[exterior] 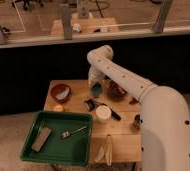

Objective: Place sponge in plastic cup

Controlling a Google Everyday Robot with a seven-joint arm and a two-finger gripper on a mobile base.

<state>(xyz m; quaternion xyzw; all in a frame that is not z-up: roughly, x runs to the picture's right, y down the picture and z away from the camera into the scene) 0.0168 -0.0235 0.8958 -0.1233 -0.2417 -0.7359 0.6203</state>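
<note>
So the gripper (95,84) is seen hanging right over the plastic cup (96,90) near the back of the tabletop (122,142). The sponge (96,87) looks to be sat at the cup's mouth, just under the gripper; whether it's pinched or let go can't be told. A white cup (103,113) is found nearer the front, a green tray (56,137) off to one side.
</note>
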